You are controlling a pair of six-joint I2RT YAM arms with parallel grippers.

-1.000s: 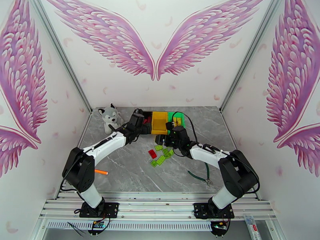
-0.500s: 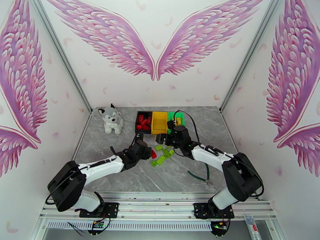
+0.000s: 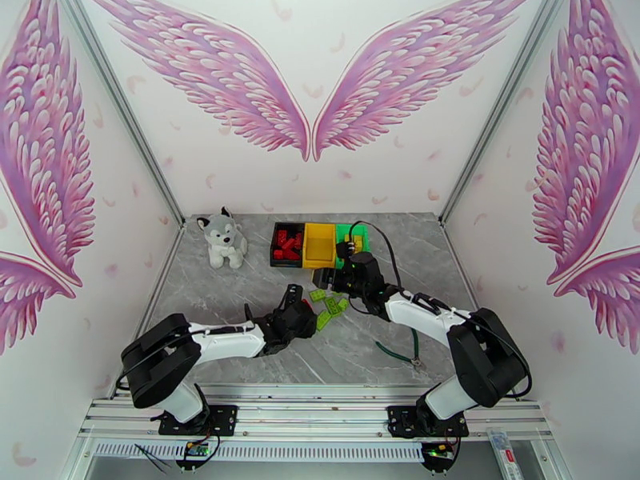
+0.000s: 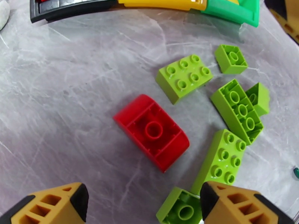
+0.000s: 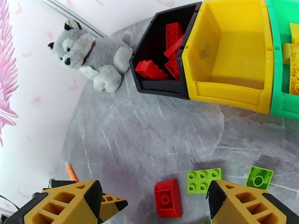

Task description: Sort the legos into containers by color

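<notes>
Top external. The left gripper was over the black bin one second ago. It has since swung back and now sits low at the near-left edge of the loose green bricks. Its wrist hides most of the red brick from this view. The right gripper has barely moved and hangs just short of the yellow bin. The green bin is beyond it to its right. The bins and the plush husky are unchanged.

Left wrist. The left gripper has its jaws spread and nothing between the fingers. The red brick lies hollow side up just ahead of the gap, centred. A green 2x4 brick is ahead by the right finger, and a small green brick sits right against that finger. A long green brick, underside up, and a green 2x3 brick lie farther ahead to the right. The bin rims are well ahead.

Right wrist. The right gripper is released and wide, gripping nothing. Below the gap and apart from the fingers are the red brick and the green 2x3 brick. Far ahead:
- the black bin holds red bricks;
- the yellow bin has a bare floor;
- the green bin holds yellow bricks.

The husky is ahead to the left.
</notes>
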